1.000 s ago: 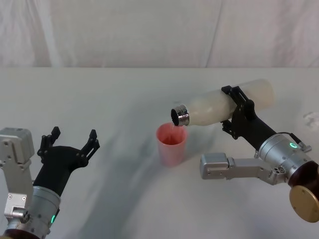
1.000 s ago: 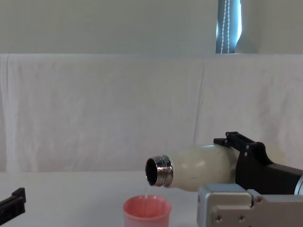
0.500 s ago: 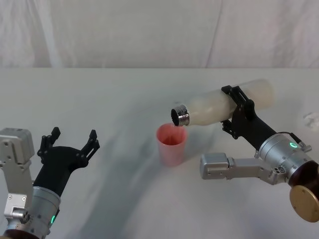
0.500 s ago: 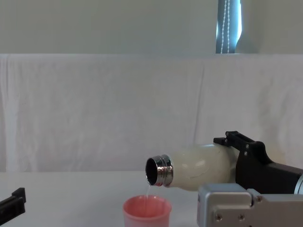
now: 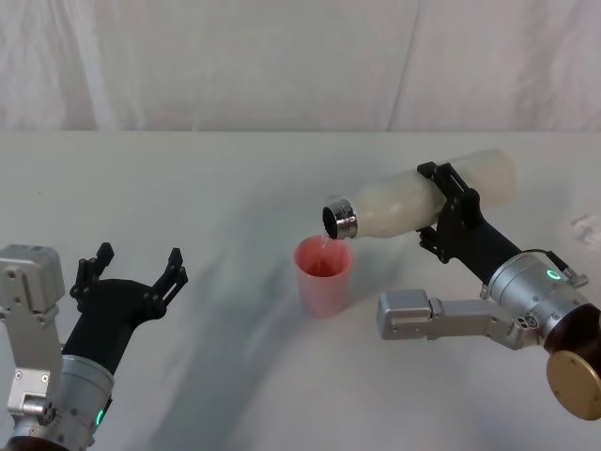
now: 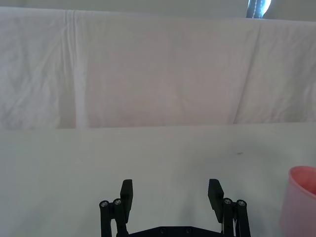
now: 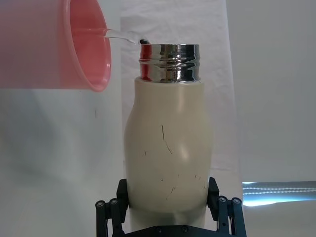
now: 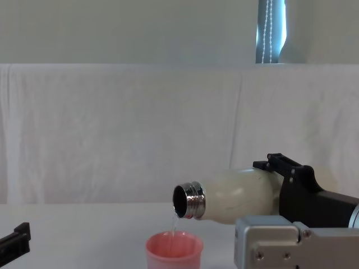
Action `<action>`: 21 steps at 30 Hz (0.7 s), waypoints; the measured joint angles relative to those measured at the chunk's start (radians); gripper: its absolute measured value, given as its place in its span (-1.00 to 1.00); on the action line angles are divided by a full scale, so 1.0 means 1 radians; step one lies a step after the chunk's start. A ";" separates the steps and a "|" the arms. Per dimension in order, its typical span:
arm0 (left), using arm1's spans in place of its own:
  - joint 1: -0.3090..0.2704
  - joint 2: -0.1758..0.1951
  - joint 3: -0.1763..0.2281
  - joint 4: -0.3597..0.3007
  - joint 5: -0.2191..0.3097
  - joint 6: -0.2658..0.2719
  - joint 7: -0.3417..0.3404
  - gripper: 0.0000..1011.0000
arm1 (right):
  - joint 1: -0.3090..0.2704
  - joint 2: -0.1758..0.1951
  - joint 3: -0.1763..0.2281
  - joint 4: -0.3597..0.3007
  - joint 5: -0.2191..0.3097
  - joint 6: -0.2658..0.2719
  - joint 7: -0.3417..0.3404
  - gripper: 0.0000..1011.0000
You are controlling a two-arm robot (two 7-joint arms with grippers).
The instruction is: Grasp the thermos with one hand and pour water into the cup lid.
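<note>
My right gripper (image 5: 449, 209) is shut on the cream-white thermos (image 5: 413, 203), which lies tipped nearly level with its steel neck (image 5: 339, 219) just above the pink cup lid (image 5: 324, 275). A thin stream of water (image 8: 174, 223) falls from the neck into the cup lid (image 8: 174, 252). The right wrist view shows the thermos (image 7: 169, 148) clamped between the fingers, water (image 7: 121, 35) arcing to the cup lid (image 7: 54, 44). My left gripper (image 5: 130, 272) stands open at the near left, apart from both; its fingers (image 6: 127, 195) hold nothing, and the cup lid (image 6: 300, 202) is off to one side.
A white cloth covers the table (image 5: 207, 188) and hangs as a backdrop (image 8: 112, 129) behind it. A small crumpled white scrap (image 5: 587, 225) lies at the far right edge. Bare cloth spreads left and behind the cup lid.
The thermos has tipped very slightly further; the stream keeps running into the cup lid. The left arm has not moved.
</note>
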 joint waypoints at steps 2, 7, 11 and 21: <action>0.000 0.000 0.000 0.000 0.000 0.000 0.000 0.98 | 0.000 0.000 0.000 0.000 0.000 0.000 0.000 0.90; 0.000 0.000 0.000 0.000 0.000 0.000 0.000 0.98 | 0.002 0.001 0.000 0.000 0.000 0.000 0.000 0.90; 0.000 0.000 0.000 0.000 0.000 0.000 0.000 0.98 | 0.002 0.002 0.000 0.001 0.000 0.000 0.000 0.90; 0.000 0.000 0.000 0.000 0.000 0.000 0.000 0.98 | 0.003 0.001 0.004 0.003 0.006 -0.002 0.000 0.90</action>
